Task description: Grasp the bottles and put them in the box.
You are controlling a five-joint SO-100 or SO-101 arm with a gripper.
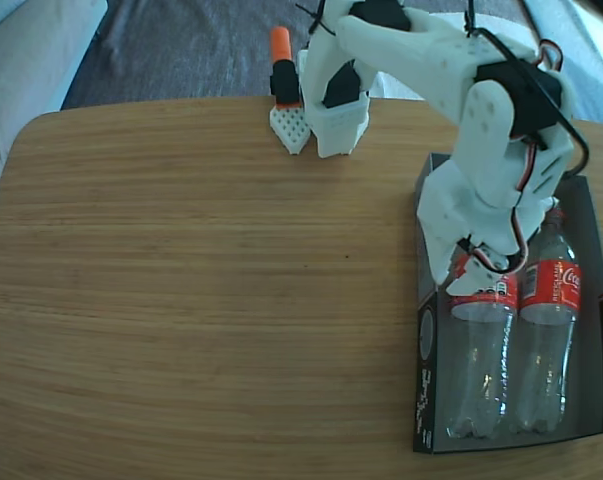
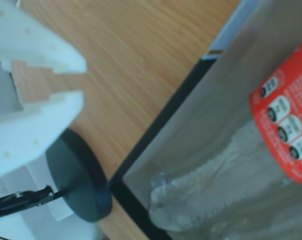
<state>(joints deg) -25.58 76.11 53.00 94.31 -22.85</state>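
Note:
Two clear bottles lie side by side in the box (image 1: 424, 420) at the right of the fixed view, necks toward the arm's base. The left bottle (image 1: 481, 360) and the right bottle (image 1: 546, 340) both carry red labels. My white gripper (image 1: 461, 282) hangs over the left bottle's neck and hides it. In the wrist view the gripper (image 2: 84, 80) is open by a narrow gap, showing only bare wood. That view also shows a box corner (image 2: 156, 125) and one bottle (image 2: 231, 180) with its base near the corner.
The arm's base stands at the table's far edge, with an orange and black clamp (image 1: 281, 65) beside it. A black disc (image 2: 80, 175) with a thin cable sits on the table just outside the box corner. Bare wooden tabletop (image 1: 201, 280) stretches left of the box.

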